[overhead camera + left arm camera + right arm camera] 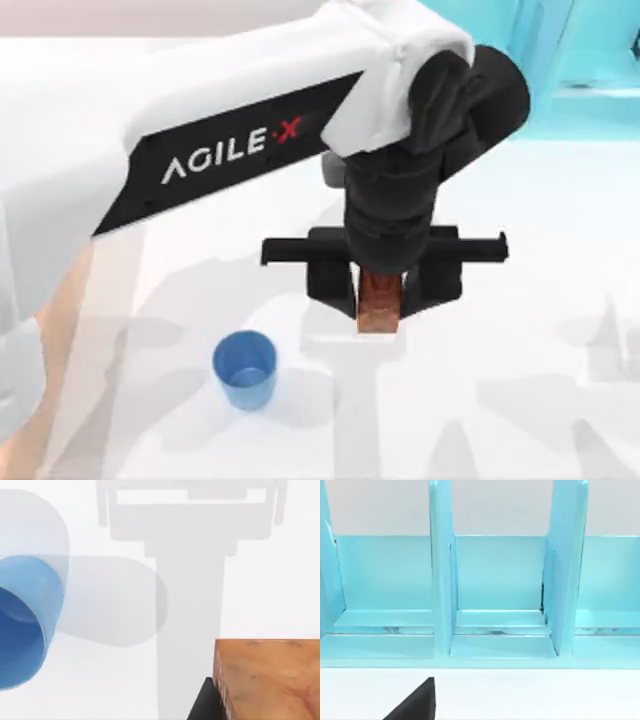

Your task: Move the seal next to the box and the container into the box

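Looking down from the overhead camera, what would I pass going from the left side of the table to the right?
The box's edge → the blue cup → the seal, held in the left gripper → the turquoise cabinet at the far right.

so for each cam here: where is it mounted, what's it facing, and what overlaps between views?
Top view: above the table, looking down; the left arm reaches in, its left gripper shut on the seal beside the container; the box at the left edge.
Left wrist view: on the left arm, facing the tabletop; a dark jaw tip shows by the seal.
Right wrist view: on the right arm, facing the turquoise cabinet; one dark jaw tip shows.
Shared: top and left wrist views both show seal and container.
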